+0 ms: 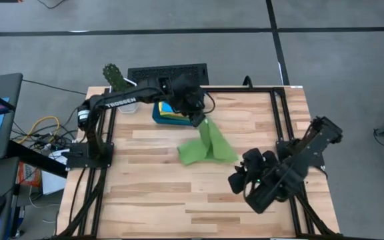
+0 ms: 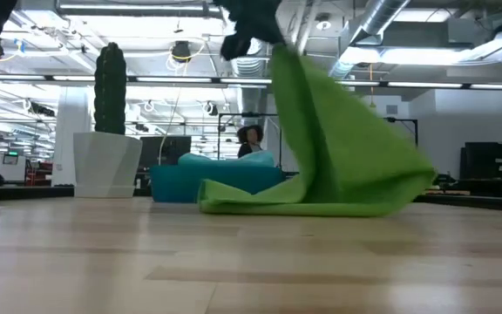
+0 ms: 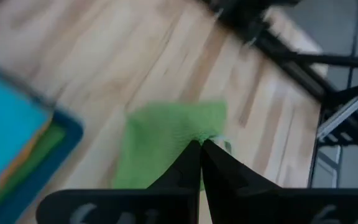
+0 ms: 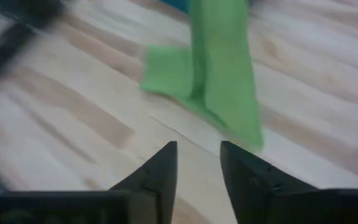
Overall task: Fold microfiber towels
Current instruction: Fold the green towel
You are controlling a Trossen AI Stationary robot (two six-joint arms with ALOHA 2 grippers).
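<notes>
green towel (image 1: 207,148) pinched by one corner in the left gripper (image 1: 199,121) and lifted just beside the teal tray (image 1: 157,118), rest of it draped on the table (image 1: 245,200), more towels stacked in that tray, right gripper (image 1: 240,180) parked well off from the tray, jaws a bit apart, nothing held

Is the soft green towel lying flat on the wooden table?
No. The soft green towel hangs lifted by one corner from the shut left gripper; its lower part rests crumpled on the wooden table.

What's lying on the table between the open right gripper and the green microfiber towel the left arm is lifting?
Nothing: only bare wooden table separates the right gripper from the green microfiber towel, clearest in the right wrist view and confirmed from above.
</notes>
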